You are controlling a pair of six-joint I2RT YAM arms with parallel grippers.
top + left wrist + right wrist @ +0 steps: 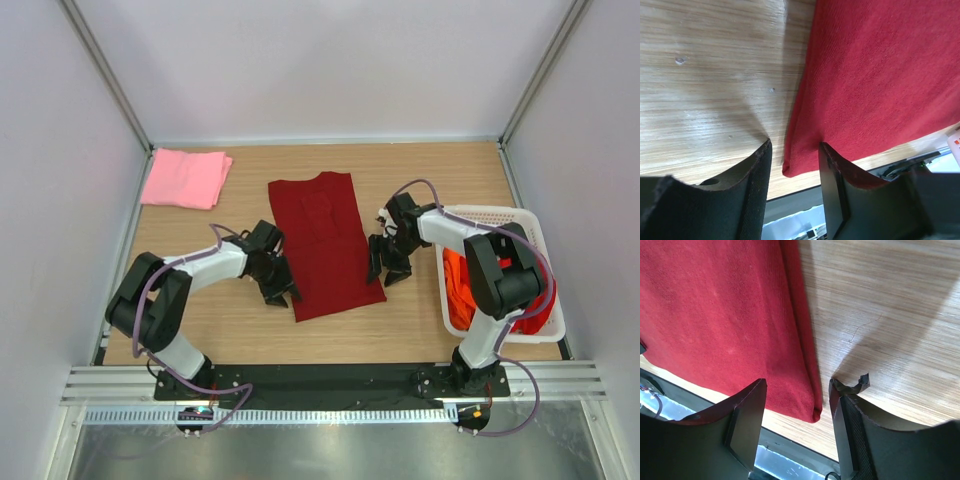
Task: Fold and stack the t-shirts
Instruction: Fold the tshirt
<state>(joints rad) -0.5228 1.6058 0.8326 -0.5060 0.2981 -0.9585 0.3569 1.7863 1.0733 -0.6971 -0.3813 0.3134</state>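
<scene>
A pale wooden table (430, 180) sat inside plain white walls (320, 70), with a metal rail along its near edge. The maroon t-shirt (325, 240) lay flat at the table's middle as a long narrow panel, collar end away from the arms. A folded pink t-shirt (187, 178) rested in the far left corner. At the right stood a white basket (500, 214) holding orange cloth (458, 290).

Both arms reached low and inward. The left gripper (280, 293) hung with its jaws apart astride the maroon shirt's near left corner. The right gripper (386, 272) did the same at the near right corner, gripping nothing.

The right arm covered much of the basket; a red strip (541, 305) at its near end was possibly another shirt.
</scene>
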